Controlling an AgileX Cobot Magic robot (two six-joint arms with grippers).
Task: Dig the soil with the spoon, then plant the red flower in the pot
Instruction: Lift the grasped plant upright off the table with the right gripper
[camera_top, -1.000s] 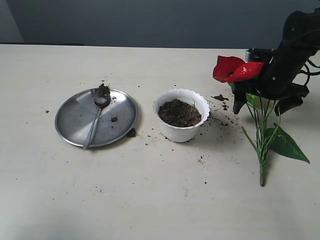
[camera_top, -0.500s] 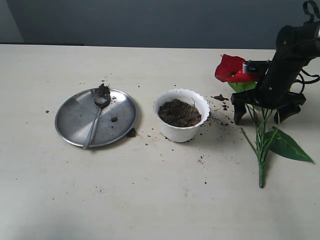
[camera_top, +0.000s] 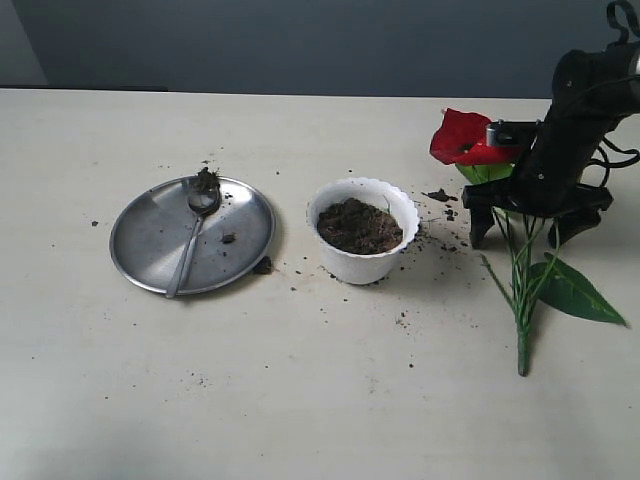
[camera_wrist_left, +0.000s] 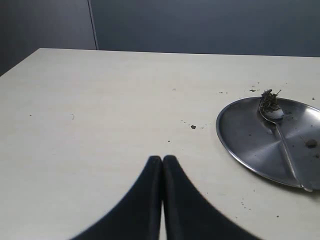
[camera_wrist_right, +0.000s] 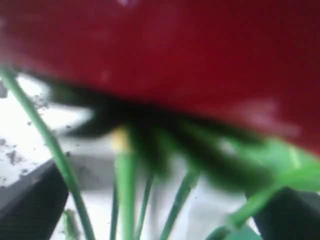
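The red flower (camera_top: 463, 139) lies on the table at the right, its green stems (camera_top: 522, 300) pointing toward the front edge. My right gripper (camera_top: 522, 226) stands low over the stems, open, one finger on each side of them. In the right wrist view a blurred red bloom (camera_wrist_right: 175, 50) fills the top and the stems (camera_wrist_right: 125, 190) run between the dark fingers (camera_wrist_right: 30, 202). The white pot (camera_top: 362, 262) in the middle holds dark soil (camera_top: 360, 226). The spoon (camera_top: 188, 250) lies on the steel plate, a soil clump in its bowl. My left gripper (camera_wrist_left: 162, 160) is shut and empty, beside the plate.
A round steel plate (camera_top: 150, 245) sits left of the pot, also visible in the left wrist view as the plate (camera_wrist_left: 245, 145). Soil crumbs (camera_top: 438, 196) are scattered around the pot and the plate. The table's far edge meets a dark wall.
My right gripper has come down over the flower stems and now straddles them. The red blooms shifted slightly. The left gripper, spoon and pot have not moved.
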